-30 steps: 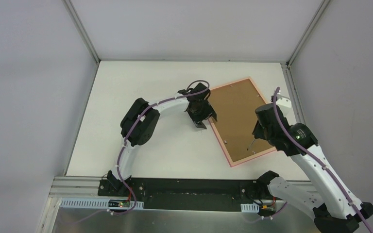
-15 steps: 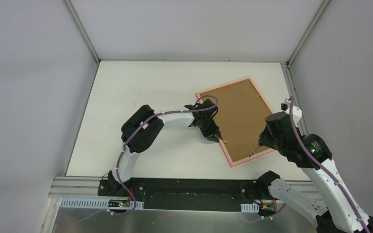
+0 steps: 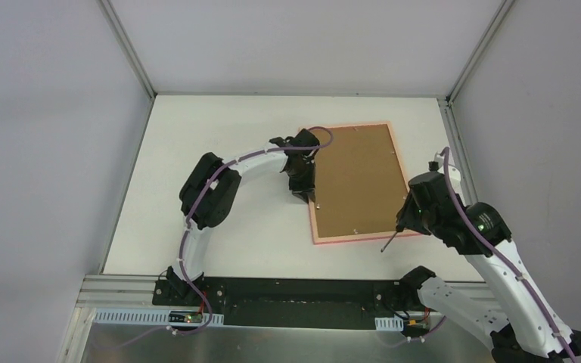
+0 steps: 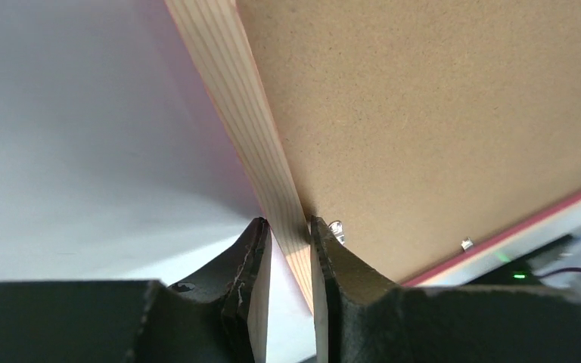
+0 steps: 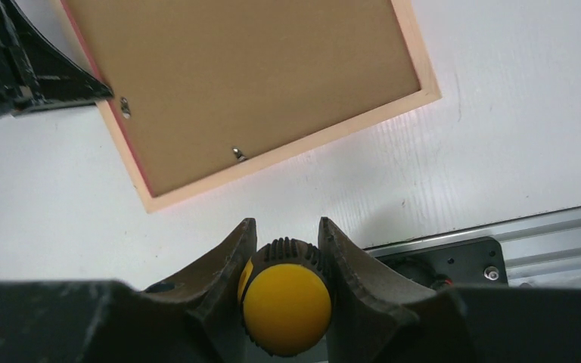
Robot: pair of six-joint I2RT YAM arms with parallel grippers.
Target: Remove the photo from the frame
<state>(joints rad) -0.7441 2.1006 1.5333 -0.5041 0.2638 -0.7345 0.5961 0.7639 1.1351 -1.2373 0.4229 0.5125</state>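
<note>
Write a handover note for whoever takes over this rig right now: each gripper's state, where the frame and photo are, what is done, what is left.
Left gripper: shut on the frame, pinching its side rail.
Right gripper: shut on the screwdriver, tip off the frame's near corner.
The frame is back-side up on the table, with the brown backing seated in it; the photo is hidden underneath.
Done: frame gripped, tool in hand.
Left: probably free the metal tabs, then lift out the backing and photo.

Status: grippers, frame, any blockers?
Left gripper shut on the frame rail. Right gripper shut on the screwdriver, tip off the frame. Frame face down, backing board still in, photo hidden. No obstruction seen.
</note>
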